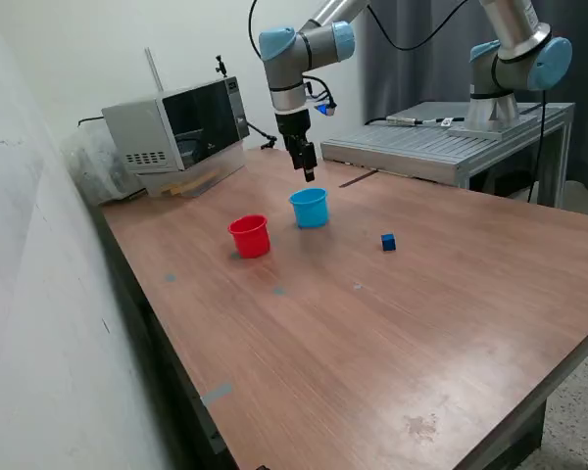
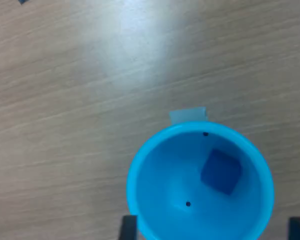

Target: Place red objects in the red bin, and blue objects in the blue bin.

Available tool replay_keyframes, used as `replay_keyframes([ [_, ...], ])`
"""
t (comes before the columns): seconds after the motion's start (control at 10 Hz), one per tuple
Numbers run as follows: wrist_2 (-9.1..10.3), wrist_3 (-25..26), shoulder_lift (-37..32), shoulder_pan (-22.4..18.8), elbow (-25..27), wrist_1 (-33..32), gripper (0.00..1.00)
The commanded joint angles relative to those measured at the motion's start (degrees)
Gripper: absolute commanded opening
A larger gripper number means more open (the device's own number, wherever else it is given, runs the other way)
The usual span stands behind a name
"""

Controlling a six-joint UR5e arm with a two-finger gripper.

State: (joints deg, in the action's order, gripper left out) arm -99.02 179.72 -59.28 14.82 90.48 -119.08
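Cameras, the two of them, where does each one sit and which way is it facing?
Exterior view: off the arm, above a table corner, looking across the wooden table at the small red plastic cup, loose dark blue cube, arm and gripper.
Wrist view: on the wrist, facing straight down; fingertips show.
Shared: light blue plastic cup, holding a blue cube.

We see a red cup (image 1: pixel 249 236), a light blue cup (image 2: pixel 200 182) holding a dark blue cube (image 2: pixel 220 171), another blue cube (image 1: pixel 388 242), and a brown wood-grain table (image 1: pixel 392 333).
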Motion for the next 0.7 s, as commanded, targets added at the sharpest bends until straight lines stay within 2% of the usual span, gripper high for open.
replay_keyframes([
  [0.0, -0.12, -0.07, -0.13, -0.66, 0.05, 0.08, 1.00],
  [0.5, 0.67, -0.16, -2.24, -14.26, 1.19, 1.66, 1.00],
  [0.6, 1.89, -0.16, -2.42, -16.46, 1.71, 1.57, 1.00],
])
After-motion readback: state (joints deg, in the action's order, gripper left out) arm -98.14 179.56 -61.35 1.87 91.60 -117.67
